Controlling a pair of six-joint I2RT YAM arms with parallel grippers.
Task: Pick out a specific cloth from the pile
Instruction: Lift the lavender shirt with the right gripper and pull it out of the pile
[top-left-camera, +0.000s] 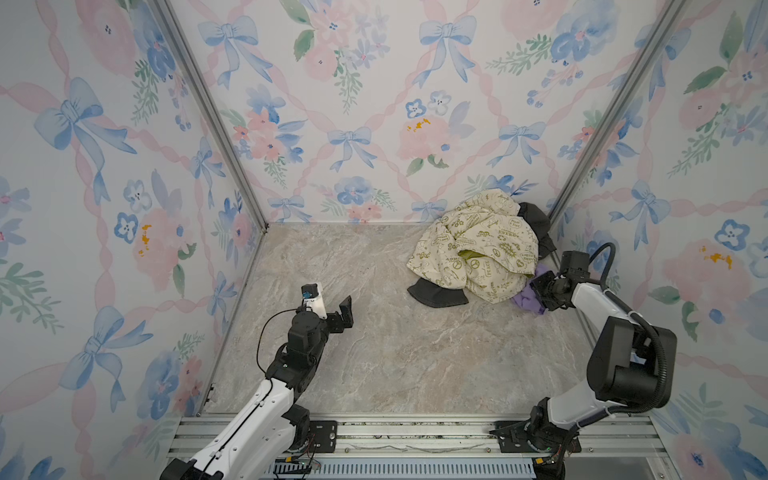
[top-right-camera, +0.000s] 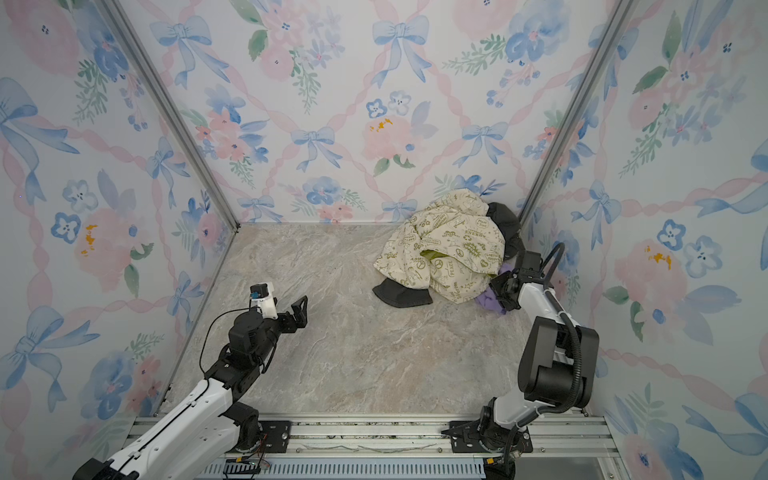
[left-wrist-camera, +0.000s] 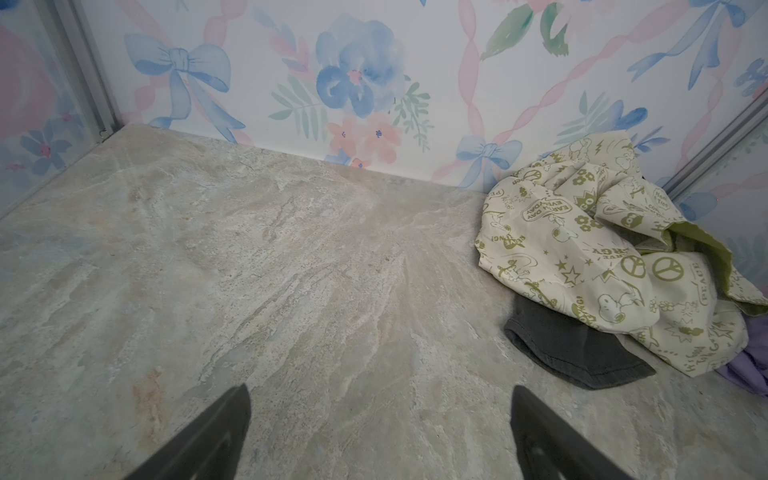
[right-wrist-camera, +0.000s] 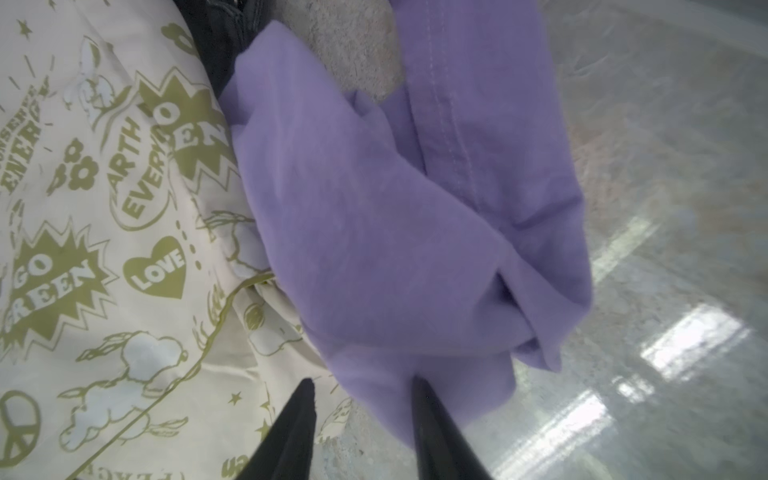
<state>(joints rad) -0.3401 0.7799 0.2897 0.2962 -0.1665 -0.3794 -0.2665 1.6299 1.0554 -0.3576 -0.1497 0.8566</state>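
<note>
- The step in hand, as I judge it, is taking hold of the lilac cloth (right-wrist-camera: 374, 228) where it sticks out at the near right edge of the pile (top-left-camera: 478, 245). It lies on the worktop (top-left-camera: 374, 353), touching the cream cloth (right-wrist-camera: 104, 249) and partly tucked under it.
- To do it well, the bite should take only lilac fabric. In the right wrist view one fingertip (right-wrist-camera: 307, 395) sits right at the cream cloth's hem, so it risks catching both.
- A thick fold or the stitched seam would hold better than a single thin layer.
- The pull is best made low and away from the pile, so that the cream cloth and the dark grey cloth (top-left-camera: 436, 295) stay behind.
- The right claw (right-wrist-camera: 361, 386) stands partway narrowed above the lilac cloth, with nothing gripped between its tips yet. The other fingertip (right-wrist-camera: 419, 390) is over the lilac fabric, not pressing into it.
- The left claw (left-wrist-camera: 380, 390) is spread wide and holds nothing. It hovers over bare worktop, well apart from the pile.
</note>
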